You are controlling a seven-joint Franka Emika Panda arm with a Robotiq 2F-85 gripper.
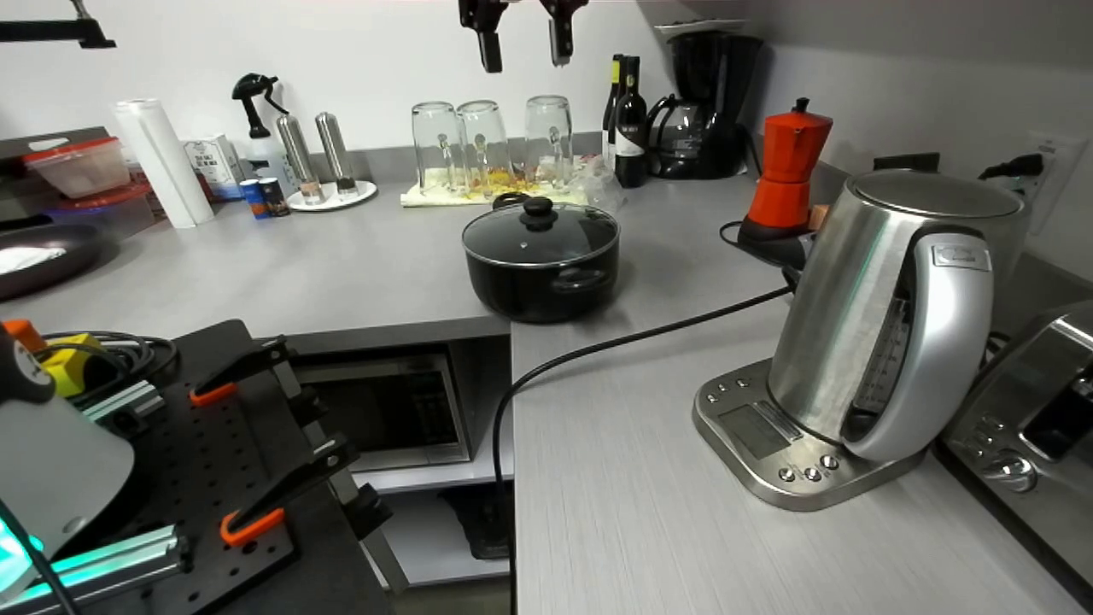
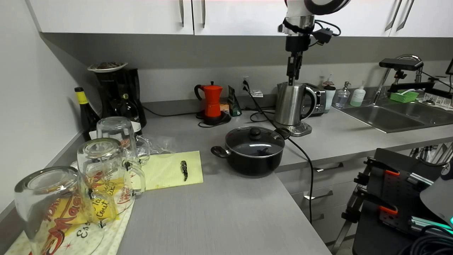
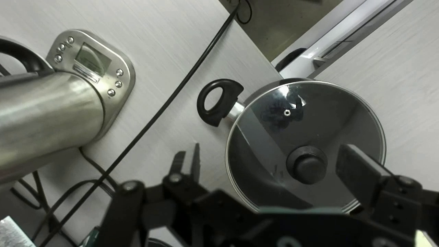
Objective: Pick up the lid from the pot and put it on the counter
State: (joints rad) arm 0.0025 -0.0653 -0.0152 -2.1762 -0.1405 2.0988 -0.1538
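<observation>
The lid, a glass disc with a metal rim and black knob, sits on the black pot in both exterior views: lid (image 1: 504,239) on pot (image 1: 521,295), and lid (image 2: 244,141) on pot (image 2: 253,165). The pot stands on the grey counter (image 1: 341,265), near the inner corner. My gripper (image 1: 526,66) is open and empty, high above the counter; it also shows edge-on in an exterior view (image 2: 292,80). In the wrist view, my open gripper (image 3: 269,149) is above the lid (image 3: 319,106), with the knob between the fingers, nearer the right one. The fingers touch nothing.
A steel kettle (image 1: 841,316) stands beside the pot, with a black cable (image 1: 649,329) running past the pot and over the edge. A red moka pot (image 1: 787,162), glass mugs (image 1: 435,149) and bottles (image 1: 630,128) stand behind. A yellow cloth (image 2: 166,170) lies near the mugs.
</observation>
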